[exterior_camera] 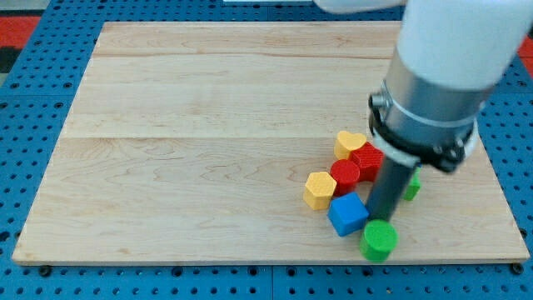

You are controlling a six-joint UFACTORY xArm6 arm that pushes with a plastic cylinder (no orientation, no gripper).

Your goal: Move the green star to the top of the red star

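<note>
Tip [381, 218] of my bare rod, holding nothing, sits between blue cube [347, 213] and half-hidden small green plastic star [410, 187], right of red star [368, 158]; likely light, rigid, slippery, so push its flank.

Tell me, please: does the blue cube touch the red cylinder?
Touching. In the camera view, the blue cube has its upper edge against the lower side of the red cylinder; no wood shows between them.
</note>
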